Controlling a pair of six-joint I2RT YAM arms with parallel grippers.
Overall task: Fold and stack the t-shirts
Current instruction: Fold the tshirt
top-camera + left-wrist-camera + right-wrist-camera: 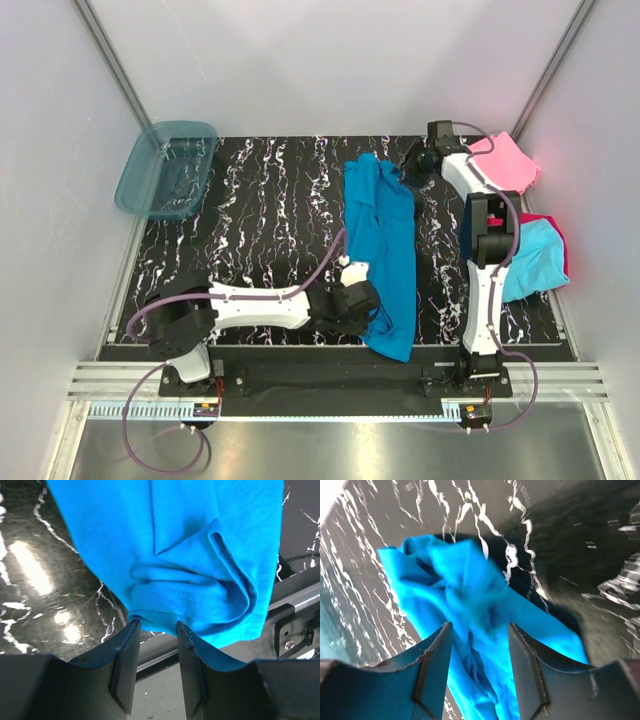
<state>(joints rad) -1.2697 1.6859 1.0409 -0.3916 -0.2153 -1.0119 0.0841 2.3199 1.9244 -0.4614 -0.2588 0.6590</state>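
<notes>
The teal shirt (pixel 385 240) lies straight ahead of the left gripper (pixel 372 305); to its left, bare table (pixel 260 210) runs toward the tub (pixel 165 168).

I can read no words, numbers, brands or signs in any of my views. The small board (pixel 205 408) at the near edge, below the left arm's base, is too small to make out.

teal-blue t-shirt (pixel 385 250) was soft matt cloth, creased, hem stitched | pink t-shirt (pixel 505 160) was matt cloth, lying smooth | table (pixel 270 210) was black, white-veined, glossy, threw back the lamps | tub (pixel 165 170) was translucent blue plastic, smooth | left gripper (pixel 157 625) looked dark matt plastic | rail (pixel 330 385) was ribbed bare metal, dull sheen
</notes>
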